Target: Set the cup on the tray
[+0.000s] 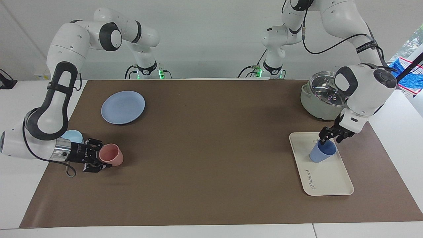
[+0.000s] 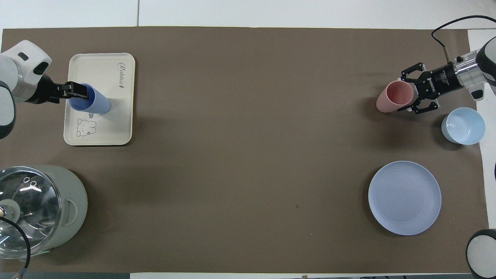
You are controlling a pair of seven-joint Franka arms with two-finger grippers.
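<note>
The blue cup (image 1: 320, 154) rests tilted on the cream-white tray (image 1: 330, 180) at the left arm's end of the table. It also shows in the overhead view (image 2: 97, 104), on the tray (image 2: 112, 128) next to the rabbit drawing. My left gripper (image 1: 328, 138) hovers just over the cup's rim with its fingers spread and is open; it also shows in the overhead view (image 2: 77, 91). My right gripper (image 1: 100, 158) is shut on a tilted pink cup (image 1: 112, 154), low over the mat at the right arm's end (image 2: 410, 97).
A light-blue bowl (image 1: 72, 135) sits beside the right gripper, nearer to the robots. A round blue plate (image 1: 123, 107) lies nearer to the robots still. A grey-green pot with a glass lid (image 1: 320, 99) stands close to the tray, nearer to the robots.
</note>
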